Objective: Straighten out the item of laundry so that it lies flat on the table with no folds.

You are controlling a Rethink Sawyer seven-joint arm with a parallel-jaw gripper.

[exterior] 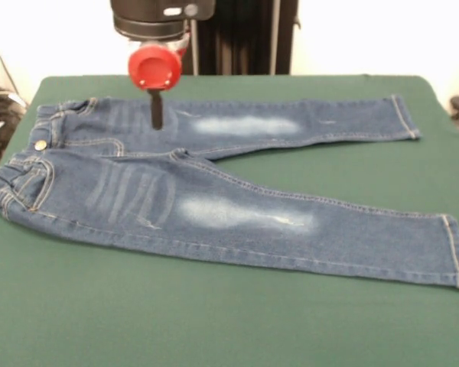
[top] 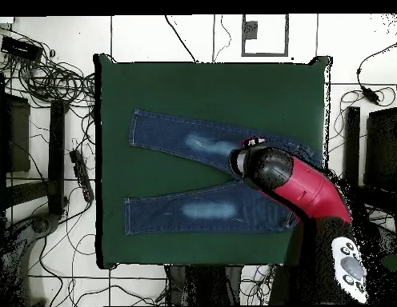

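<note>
my gripper (exterior: 157,113) hangs over near leg's thigh, fingers look together, gripping nothing. jeans (exterior: 214,206) spread mid-table (exterior: 214,321), legs running left-right, waistband at left in front view.

Jeans (exterior: 214,206) lie flat on green table (exterior: 214,321).
</note>
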